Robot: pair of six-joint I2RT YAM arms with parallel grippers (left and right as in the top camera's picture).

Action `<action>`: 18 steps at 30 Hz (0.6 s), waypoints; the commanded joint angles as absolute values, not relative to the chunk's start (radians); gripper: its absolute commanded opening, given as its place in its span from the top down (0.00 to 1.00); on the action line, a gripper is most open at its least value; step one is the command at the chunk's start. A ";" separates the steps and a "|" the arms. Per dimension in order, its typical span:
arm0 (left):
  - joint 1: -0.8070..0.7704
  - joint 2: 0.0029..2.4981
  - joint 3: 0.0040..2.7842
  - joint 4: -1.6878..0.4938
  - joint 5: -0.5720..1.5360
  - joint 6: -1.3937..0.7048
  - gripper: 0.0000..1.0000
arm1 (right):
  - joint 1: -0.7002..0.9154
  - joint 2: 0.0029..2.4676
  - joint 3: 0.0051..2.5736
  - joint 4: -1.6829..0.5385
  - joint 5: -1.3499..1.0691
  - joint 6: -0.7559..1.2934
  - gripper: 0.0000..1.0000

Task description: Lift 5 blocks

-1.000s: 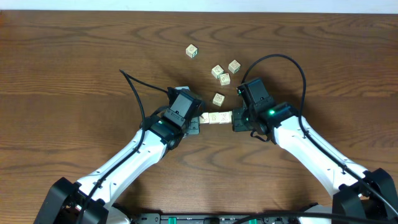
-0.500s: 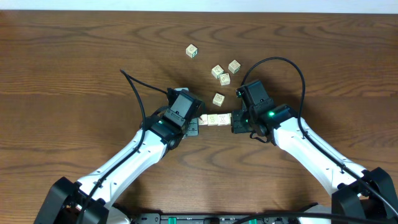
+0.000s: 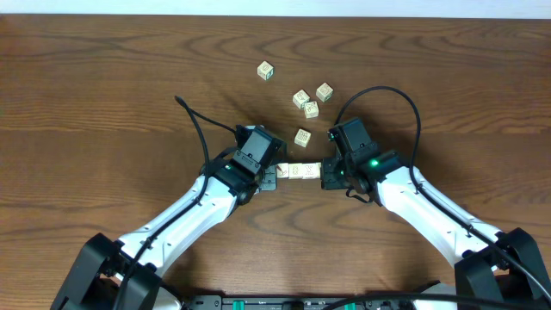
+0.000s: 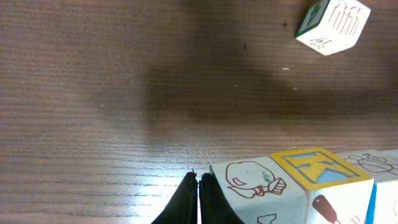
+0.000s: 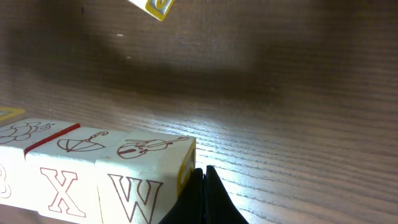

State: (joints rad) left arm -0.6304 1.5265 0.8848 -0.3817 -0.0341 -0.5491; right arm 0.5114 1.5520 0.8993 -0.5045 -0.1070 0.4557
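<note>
Left pincer (image 3: 276,172) and right pincer (image 3: 324,172) — both closed tight — bracket the row of blocks (image 3: 300,170); open table (image 3: 293,226) on its near side.

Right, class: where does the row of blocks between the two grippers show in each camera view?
Overhead: row of blocks near picture centre.
Left wrist: bottom right.
Right wrist: bottom left.
Shared landmark: the loose block just beyond the row, top right in left wrist, top edge in right wrist.

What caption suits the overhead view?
Left gripper and right gripper, both shut, bracket a row of blocks; five loose blocks beyond.
</note>
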 commanded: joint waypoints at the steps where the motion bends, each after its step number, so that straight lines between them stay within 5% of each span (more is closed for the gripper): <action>1: -0.811 1.516 0.966 -0.188 0.532 -0.587 0.93 | 0.648 1.545 0.948 -0.400 -0.977 0.449 0.99; 18: -0.811 1.516 0.911 -0.133 0.532 -0.601 0.93 | 0.648 1.545 0.947 -0.389 -0.966 0.452 0.99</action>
